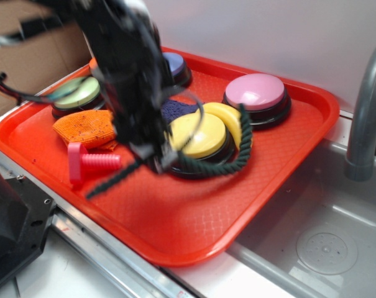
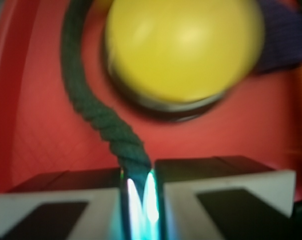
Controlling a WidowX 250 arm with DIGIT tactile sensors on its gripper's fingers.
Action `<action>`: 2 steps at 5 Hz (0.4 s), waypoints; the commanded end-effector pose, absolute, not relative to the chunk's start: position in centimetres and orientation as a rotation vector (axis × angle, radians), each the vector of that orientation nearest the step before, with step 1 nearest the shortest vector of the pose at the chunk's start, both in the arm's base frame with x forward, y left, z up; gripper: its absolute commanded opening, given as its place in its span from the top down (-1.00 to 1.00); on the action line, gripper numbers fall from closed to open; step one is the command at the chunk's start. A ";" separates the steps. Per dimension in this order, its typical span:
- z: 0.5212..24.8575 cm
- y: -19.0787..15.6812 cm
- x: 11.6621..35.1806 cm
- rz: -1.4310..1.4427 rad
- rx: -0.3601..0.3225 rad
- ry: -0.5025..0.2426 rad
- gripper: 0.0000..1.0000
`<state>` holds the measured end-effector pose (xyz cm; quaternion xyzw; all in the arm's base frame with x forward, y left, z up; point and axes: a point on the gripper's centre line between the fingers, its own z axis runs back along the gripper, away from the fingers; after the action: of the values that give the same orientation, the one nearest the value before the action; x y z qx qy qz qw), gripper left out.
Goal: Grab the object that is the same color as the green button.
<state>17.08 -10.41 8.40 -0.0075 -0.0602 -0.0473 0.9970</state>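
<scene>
The gripper [image 1: 151,162] is low over the red tray [image 1: 175,230], near its middle, and its picture in the exterior view is blurred. In the wrist view the two jaws stand almost together, and the dark green rope [image 2: 98,117] passes into the narrow gap between them, so the jaws are closed on the rope and hold it.

From the jaws the rope goes in two directions in the exterior view. One end lies toward the front left of the tray, below the pink plastic bolt [image 1: 91,163]. The other part curves around the front and the right side of the yellow button [image 1: 198,134] and rises at its right, near the pink button [image 1: 256,92]. In the wrist view the rope bends along the left side of the yellow button, very near to its black base.

The green button [image 1: 77,93] sits at the back left of the tray, partly behind the arm. Just in front of it lies the orange knitted cloth [image 1: 88,126], touching the pink bolt. A purple cloth [image 1: 178,110] shows between the arm and the yellow button. A blue-purple button [image 1: 174,63] stands at the back of the tray. Right of the tray there is a grey sink [image 1: 324,242] with a grey faucet [image 1: 365,105].
</scene>
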 end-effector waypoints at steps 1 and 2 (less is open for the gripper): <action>17.9 -4.0 19.2 0.094 -0.004 -0.252 1.00; 20.9 0.2 18.7 0.194 0.030 -0.256 1.00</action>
<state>18.82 0.51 19.46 0.0159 -0.1029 0.0979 0.9897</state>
